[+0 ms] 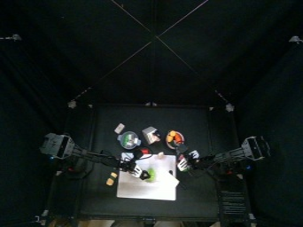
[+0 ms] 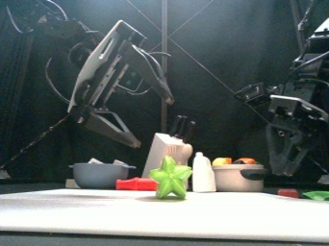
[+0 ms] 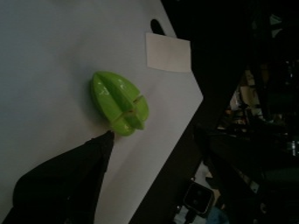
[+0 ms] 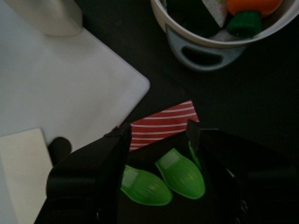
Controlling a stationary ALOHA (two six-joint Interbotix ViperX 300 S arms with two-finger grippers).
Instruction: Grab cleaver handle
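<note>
The knife block (image 2: 164, 154) stands at the back of the table between two bowls, also in the top view (image 1: 151, 135). Black handles (image 2: 182, 125) stick up from it; I cannot tell which is the cleaver's. My left gripper (image 2: 144, 115) hangs open above and left of the block, not touching it. Two dark jaws show in the left wrist view, over a green starfruit (image 3: 121, 102) on the white cutting board (image 3: 47, 79). My right gripper (image 4: 158, 136) is open and empty, low over the table right of the board.
A grey bowl (image 2: 102, 174) stands left of the block. A white bottle (image 2: 202, 174) and a bowl of fruit (image 2: 240, 176) stand to its right. Under my right gripper lie a red-and-white striped piece (image 4: 162, 122) and green pieces (image 4: 163, 182).
</note>
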